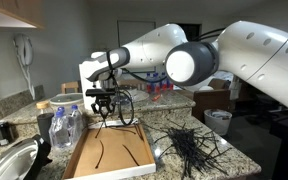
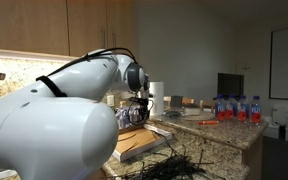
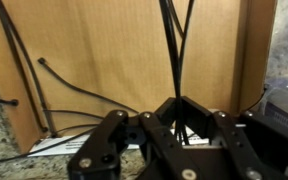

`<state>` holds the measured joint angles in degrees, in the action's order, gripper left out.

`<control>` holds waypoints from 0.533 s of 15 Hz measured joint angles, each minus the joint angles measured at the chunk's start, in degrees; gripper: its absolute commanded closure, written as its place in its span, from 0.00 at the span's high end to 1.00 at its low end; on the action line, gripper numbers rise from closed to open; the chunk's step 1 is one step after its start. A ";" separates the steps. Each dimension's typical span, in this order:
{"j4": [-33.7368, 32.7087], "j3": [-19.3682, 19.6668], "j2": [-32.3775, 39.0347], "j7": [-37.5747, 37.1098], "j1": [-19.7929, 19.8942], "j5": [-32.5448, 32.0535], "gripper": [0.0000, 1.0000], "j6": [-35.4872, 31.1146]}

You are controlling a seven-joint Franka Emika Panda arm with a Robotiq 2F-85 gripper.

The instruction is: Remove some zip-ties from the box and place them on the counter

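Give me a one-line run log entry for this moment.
pincer: shut on zip-ties | position: above box | counter: pile of ties

Dim warm indoor light, soft overall blur

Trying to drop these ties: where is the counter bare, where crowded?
Bare granite lies past the zip-tie pile, toward the counter edge. Crowded: bottles and metal cookware hem the box on its other side.
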<state>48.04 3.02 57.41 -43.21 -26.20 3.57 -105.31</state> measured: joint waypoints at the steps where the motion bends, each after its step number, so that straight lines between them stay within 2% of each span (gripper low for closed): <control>1: 0.29 0.23 -0.89 -0.27 0.14 0.01 0.03 2.51; 4: 2.15 1.24 -3.42 -1.76 0.86 0.08 0.03 8.25; 8: 8.59 3.18 -8.53 -4.46 2.19 0.14 0.03 10.81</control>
<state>56.63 6.20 48.88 -47.67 -24.00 3.71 -94.51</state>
